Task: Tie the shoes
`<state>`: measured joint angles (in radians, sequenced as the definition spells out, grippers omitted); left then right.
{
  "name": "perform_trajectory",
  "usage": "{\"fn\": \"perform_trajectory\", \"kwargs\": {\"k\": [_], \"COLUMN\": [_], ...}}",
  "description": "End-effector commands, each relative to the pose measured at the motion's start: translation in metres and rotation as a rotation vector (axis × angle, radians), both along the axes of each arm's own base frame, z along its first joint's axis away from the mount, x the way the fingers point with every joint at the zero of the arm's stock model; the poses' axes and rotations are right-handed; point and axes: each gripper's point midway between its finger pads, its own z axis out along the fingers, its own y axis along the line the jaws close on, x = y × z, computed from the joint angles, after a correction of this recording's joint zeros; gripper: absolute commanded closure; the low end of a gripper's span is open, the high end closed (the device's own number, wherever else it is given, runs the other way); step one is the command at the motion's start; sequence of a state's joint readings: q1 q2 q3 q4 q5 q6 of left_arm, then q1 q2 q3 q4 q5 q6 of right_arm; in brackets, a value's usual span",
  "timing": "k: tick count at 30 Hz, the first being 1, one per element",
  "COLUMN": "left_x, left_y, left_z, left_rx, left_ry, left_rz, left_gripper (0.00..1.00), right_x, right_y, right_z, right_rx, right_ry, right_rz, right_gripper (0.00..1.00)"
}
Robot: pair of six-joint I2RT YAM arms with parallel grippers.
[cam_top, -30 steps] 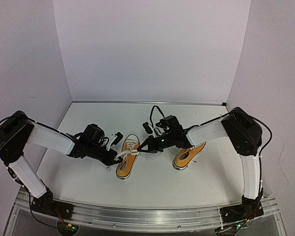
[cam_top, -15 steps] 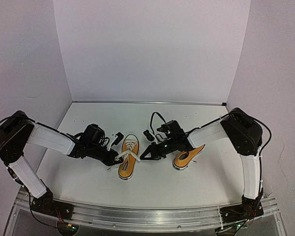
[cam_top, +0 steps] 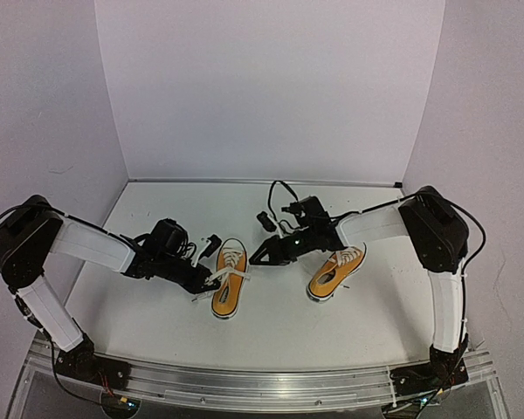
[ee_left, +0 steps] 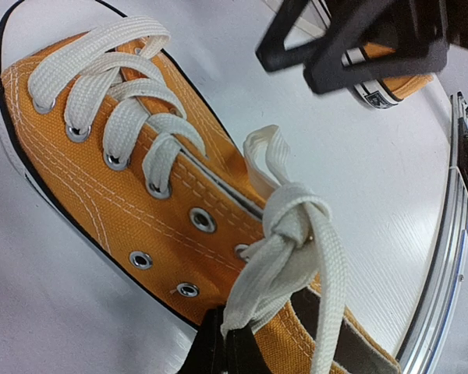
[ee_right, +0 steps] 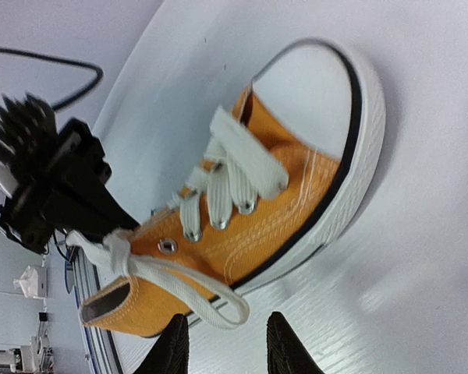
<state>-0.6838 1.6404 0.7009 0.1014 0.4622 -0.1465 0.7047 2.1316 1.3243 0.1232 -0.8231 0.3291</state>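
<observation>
Now the left gripper [cam_top: 208,281] pinches a white lace [ee_left: 285,257] of the middle shoe [cam_top: 230,284]. Just right of that shoe the right gripper [ee_right: 225,327] is spread wide, and the other shoe [cam_top: 336,272] lies farther right.

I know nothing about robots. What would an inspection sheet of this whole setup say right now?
Surface: white table.
Job's things: first shoe, orange, with a knot in its white lace; second shoe lying apart from it.
Clutter: nothing seen.
Grippers: left pincer shut on the lace; right pincer open, near the first shoe.
Cables: black cable loops above the right arm.
Surroundings: plain pale walls; metal rail at the near edge.
</observation>
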Motion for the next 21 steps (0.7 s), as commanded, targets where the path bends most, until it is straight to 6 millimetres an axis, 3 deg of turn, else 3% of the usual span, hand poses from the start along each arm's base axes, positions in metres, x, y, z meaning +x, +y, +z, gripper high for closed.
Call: {"fn": "perform_trajectory", "kwargs": {"k": [1,5,12,21], "left_x": [0.004,0.005,0.006,0.006], "left_y": [-0.013,-0.014,-0.015,-0.015], "left_z": [0.006,0.006,0.008,0.008], "left_rx": [-0.027,-0.027,-0.031,-0.032], "left_ry": [-0.016,-0.019,-0.024,-0.023], "left_rz": [-0.045,-0.044,-0.045,-0.047], "left_gripper": [1.0,1.0,1.0,1.0], "right_x": [0.029,0.033,0.008,-0.019], "right_y": [0.016,0.024,0.036,0.037], "right_z": [0.031,0.022,-0.006,-0.011], "right_rx": [0.047,0.051,0.023,0.014], "right_ry": [-0.125,-0.116,-0.088,-0.088], "right_rz": [-0.011,0.006,0.09,0.17], "right_gripper": [0.69,0.7,0.69,0.69]}}
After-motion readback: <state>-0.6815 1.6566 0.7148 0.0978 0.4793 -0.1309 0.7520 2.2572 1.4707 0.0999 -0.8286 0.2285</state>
